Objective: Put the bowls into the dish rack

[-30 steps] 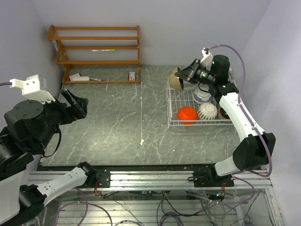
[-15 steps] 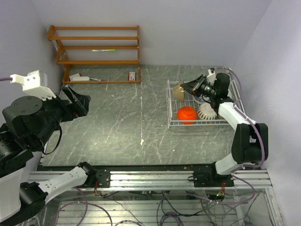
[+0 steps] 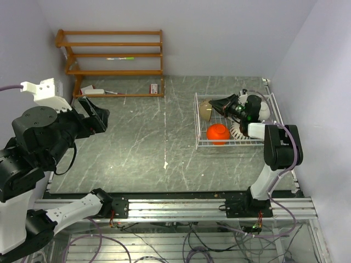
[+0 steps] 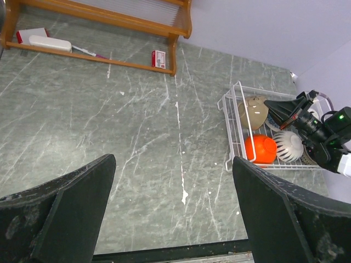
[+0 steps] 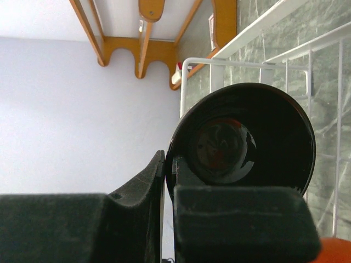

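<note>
The white wire dish rack (image 3: 197,123) stands at the right of the table. My right gripper (image 3: 218,103) is low inside it, shut on the rim of a bowl (image 3: 205,110) that is tan outside and glossy dark inside (image 5: 247,142). That bowl is tipped on edge in the rack's far left corner. An orange-red bowl (image 3: 218,133) and a ribbed white bowl (image 3: 238,130) lie in the rack's near half. The right arm hides the other bowls. My left gripper (image 4: 173,161) hangs open and empty high over the table's left side.
A brown wooden shelf unit (image 3: 112,52) stands against the back wall, with small items (image 3: 93,91) on its lowest board. The side wall runs close along the right of the rack. Grey marble tabletop (image 3: 142,142) lies between the arms.
My right arm has folded down, lowering the tan bowl from above the rack's far left corner into the rack. The left arm has drifted slightly right.
</note>
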{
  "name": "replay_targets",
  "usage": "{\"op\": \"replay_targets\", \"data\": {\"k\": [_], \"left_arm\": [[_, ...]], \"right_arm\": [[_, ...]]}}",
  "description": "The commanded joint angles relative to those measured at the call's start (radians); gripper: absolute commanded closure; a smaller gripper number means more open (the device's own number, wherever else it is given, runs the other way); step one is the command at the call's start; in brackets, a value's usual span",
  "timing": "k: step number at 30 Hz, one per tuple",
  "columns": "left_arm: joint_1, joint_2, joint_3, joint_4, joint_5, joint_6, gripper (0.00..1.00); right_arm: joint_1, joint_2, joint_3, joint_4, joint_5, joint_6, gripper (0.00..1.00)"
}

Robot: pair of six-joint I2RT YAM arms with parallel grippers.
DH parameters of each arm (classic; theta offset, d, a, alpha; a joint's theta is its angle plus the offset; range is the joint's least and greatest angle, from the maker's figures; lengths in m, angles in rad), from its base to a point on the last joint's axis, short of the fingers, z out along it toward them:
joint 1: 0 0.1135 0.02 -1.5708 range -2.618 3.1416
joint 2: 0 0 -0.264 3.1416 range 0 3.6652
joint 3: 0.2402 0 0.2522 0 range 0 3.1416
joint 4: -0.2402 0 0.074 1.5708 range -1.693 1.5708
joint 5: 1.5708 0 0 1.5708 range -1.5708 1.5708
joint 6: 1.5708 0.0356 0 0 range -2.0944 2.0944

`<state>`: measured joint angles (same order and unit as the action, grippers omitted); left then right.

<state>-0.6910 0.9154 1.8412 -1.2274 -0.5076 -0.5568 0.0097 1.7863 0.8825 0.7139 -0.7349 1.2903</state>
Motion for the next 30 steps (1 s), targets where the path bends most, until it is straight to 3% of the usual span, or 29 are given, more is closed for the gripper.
{"op": "replay_targets", "data": {"k": [1,7,17,24,30], "left_arm": [[-0.007,0.017,0.001,0.040,0.015,0.021,0.01],[-0.007,0.015,-0.003,0.053,-0.002,0.023,0.01],[-0.006,0.026,-0.006,0.069,-0.014,0.041,0.01],[-0.007,0.025,-0.022,0.072,-0.007,0.043,0.01],[-0.007,0.022,-0.026,0.072,-0.002,0.038,0.01]], "right_arm": [[-0.012,0.045,0.004,0.249,-0.024,0.125,1.00],[-0.013,0.130,0.028,0.302,0.012,0.180,1.00],[-0.027,0.129,0.044,0.075,0.057,0.073,1.00],[-0.046,0.117,-0.005,0.023,0.051,0.045,1.00],[-0.062,0.045,0.007,-0.176,0.087,-0.077,0.96]]}}
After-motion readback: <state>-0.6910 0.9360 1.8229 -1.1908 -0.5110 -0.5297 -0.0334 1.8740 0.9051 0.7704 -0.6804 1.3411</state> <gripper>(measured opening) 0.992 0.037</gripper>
